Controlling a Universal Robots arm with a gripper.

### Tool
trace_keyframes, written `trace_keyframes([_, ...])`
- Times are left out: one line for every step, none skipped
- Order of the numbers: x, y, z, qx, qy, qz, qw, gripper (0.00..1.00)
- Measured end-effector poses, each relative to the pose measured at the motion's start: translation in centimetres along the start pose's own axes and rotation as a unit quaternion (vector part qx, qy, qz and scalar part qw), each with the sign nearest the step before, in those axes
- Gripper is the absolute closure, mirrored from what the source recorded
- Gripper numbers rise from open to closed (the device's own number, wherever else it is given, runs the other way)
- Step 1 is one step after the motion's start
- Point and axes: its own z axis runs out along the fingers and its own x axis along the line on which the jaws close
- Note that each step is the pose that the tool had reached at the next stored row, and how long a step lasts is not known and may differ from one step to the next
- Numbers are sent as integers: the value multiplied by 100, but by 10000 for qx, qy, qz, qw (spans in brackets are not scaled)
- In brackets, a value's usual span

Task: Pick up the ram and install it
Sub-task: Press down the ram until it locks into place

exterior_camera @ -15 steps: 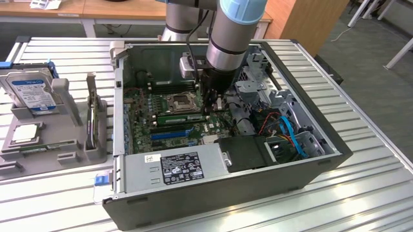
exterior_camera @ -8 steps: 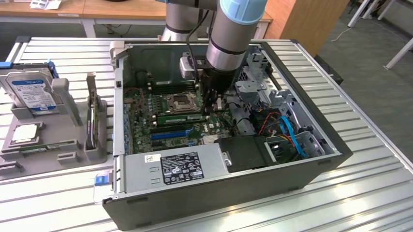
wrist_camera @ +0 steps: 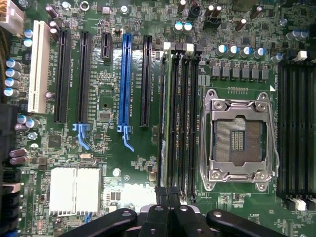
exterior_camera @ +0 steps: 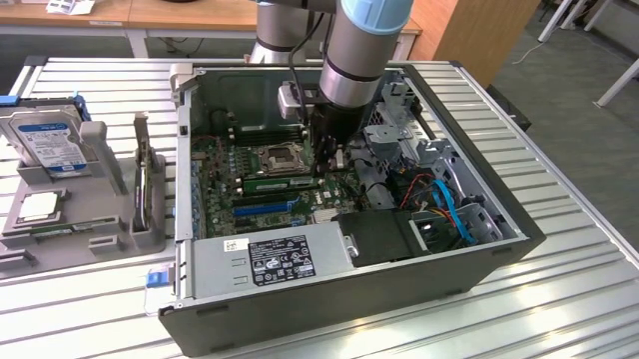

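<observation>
One ram (wrist_camera: 174, 123) seemingly seated; closed gripper (wrist_camera: 168, 210) crowds its end.

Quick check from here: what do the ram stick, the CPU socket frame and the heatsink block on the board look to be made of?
Ram: green circuit board seen edge-on in its slot, likely fibreglass laminate.
CPU socket frame: bare metal, judging by its bright silver sheen.
Heatsink block: pale finned metal, probably aluminium; matte, ribbed surface.
</observation>
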Motion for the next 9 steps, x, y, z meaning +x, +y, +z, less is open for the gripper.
trace_keyframes([-1,0,-15,-1,0,-1,10000,90])
trace_keyframes([-2,1,-31,-2,0,-1,10000,90])
trace_keyframes([-2,2,-42,-3,0,0,10000,90])
trace_keyframes([-3,3,-55,-3,0,0,10000,90])
trace_keyframes([-4,3,-70,-4,0,0,10000,90])
trace_keyframes([-5,4,-86,-4,-1,0,10000,90])
trace_keyframes([-6,5,-103,-4,-1,0,10000,90])
trace_keyframes([-7,6,-119,-4,0,0,10000,90])
trace_keyframes([-7,7,-134,-4,0,-1,10000,90])
